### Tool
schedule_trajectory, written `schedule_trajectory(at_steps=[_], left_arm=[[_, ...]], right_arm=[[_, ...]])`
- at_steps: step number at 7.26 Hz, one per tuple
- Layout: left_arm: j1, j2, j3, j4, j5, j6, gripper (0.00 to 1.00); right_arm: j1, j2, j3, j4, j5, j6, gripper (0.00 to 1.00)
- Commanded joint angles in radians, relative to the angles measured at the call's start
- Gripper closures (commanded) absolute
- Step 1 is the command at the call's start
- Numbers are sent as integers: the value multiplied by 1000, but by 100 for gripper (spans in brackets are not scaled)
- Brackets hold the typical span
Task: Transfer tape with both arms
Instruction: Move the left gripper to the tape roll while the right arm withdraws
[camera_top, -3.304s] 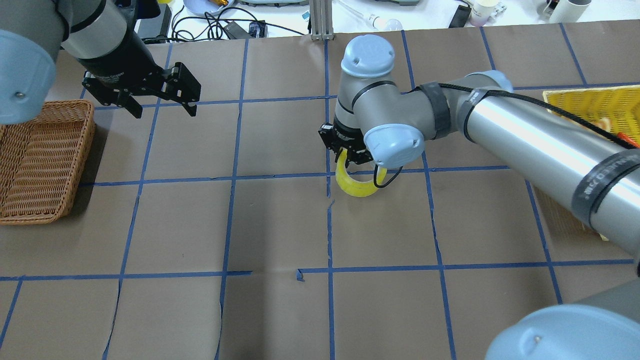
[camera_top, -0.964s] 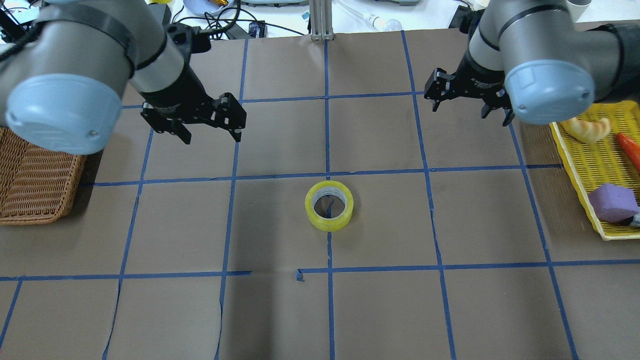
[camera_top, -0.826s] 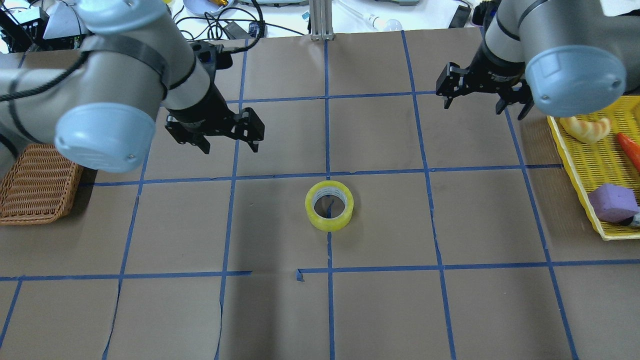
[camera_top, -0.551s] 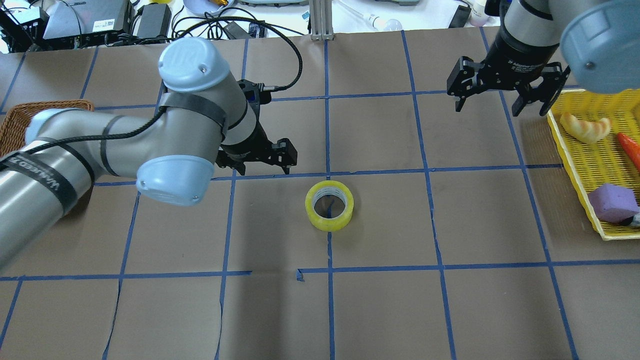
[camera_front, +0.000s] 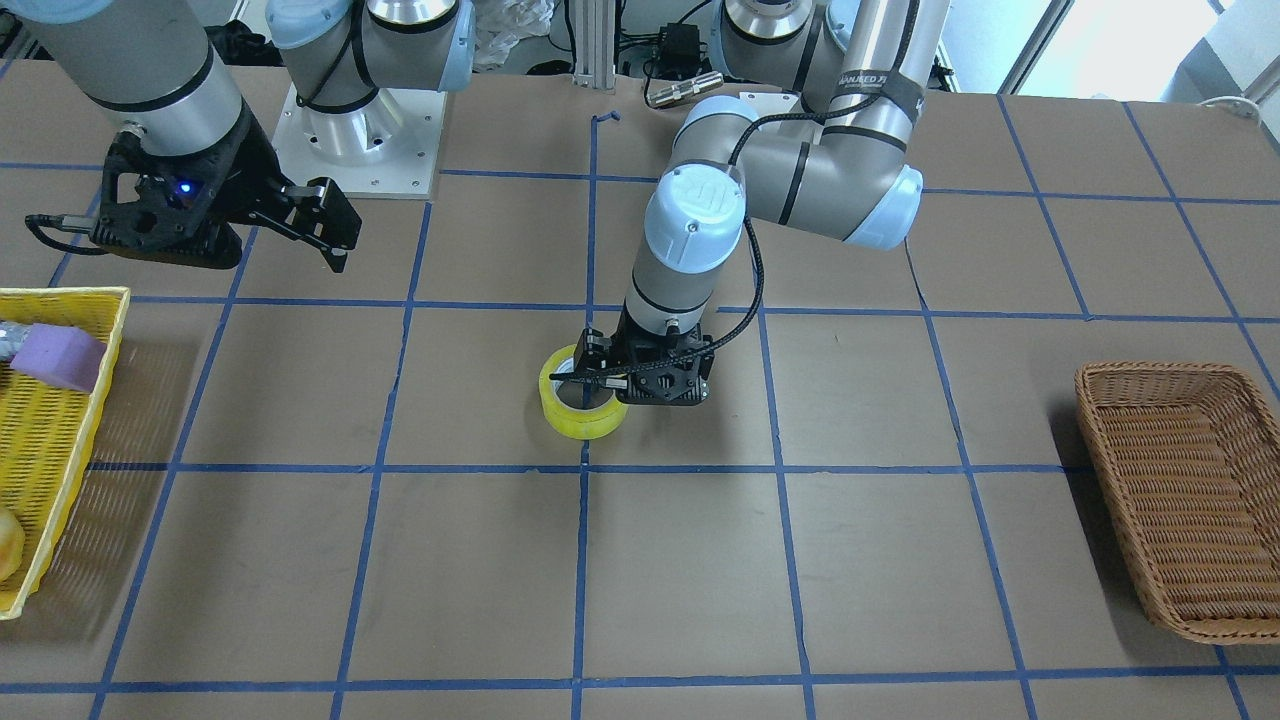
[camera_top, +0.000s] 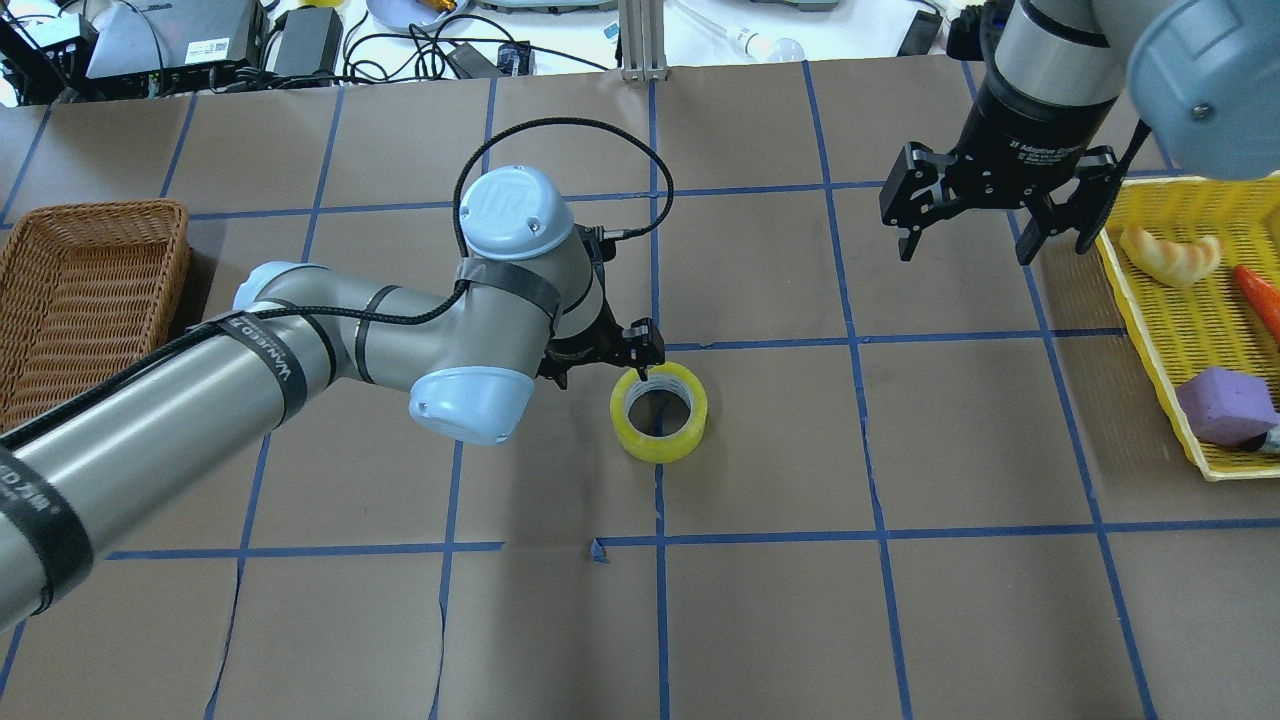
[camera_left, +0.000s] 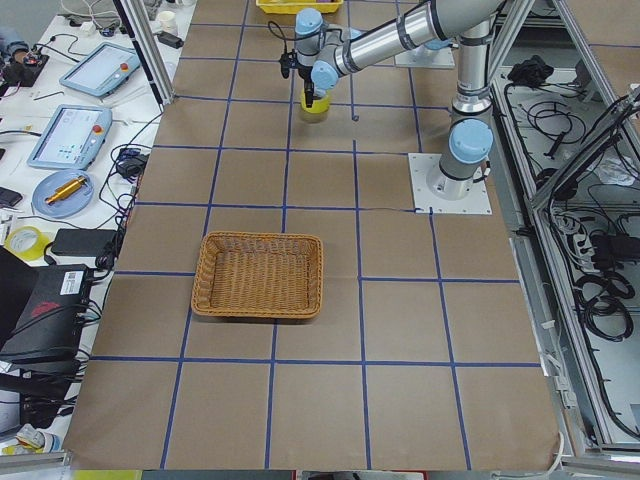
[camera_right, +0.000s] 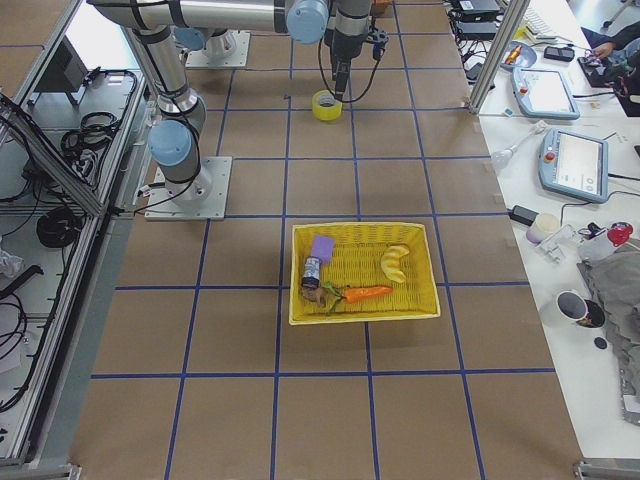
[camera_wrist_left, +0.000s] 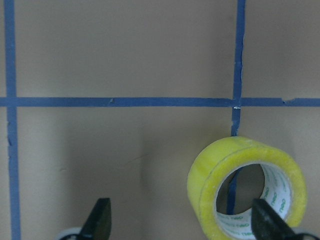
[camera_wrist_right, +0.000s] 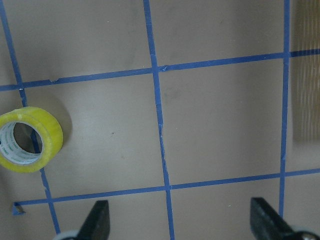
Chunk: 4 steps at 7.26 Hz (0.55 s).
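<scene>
Tape (camera_top: 655, 446): lying flat on table (camera_top: 800, 620).
Left gripper (camera_wrist_left: 180, 212): spread, one finger at tape's hole.
Right gripper (camera_top: 965, 250): spread, empty, well apart.

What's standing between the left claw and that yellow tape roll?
Nothing visible. The open left claw hangs right at the tape, with one finger over its ring. Only bare table paper lies around it.
</scene>
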Motion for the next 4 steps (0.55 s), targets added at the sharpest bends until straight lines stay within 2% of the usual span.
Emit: schedule_trajectory(at_steps=[1,2,3,4], left_arm=[[-19,-43,14,71,-20,-11,15],[-19,-48,11,71,-18,-13,41],[-20,-58,10,73,-18,-16,48],[-20,-77,8,74,-17,-17,61]], right_arm=[[4,4,2,3,-2,-95,0],[4,5,2,4,0,-88,0],[4,1,2,4,3,-88,0],[4,-2,0,4,3,-98,0]])
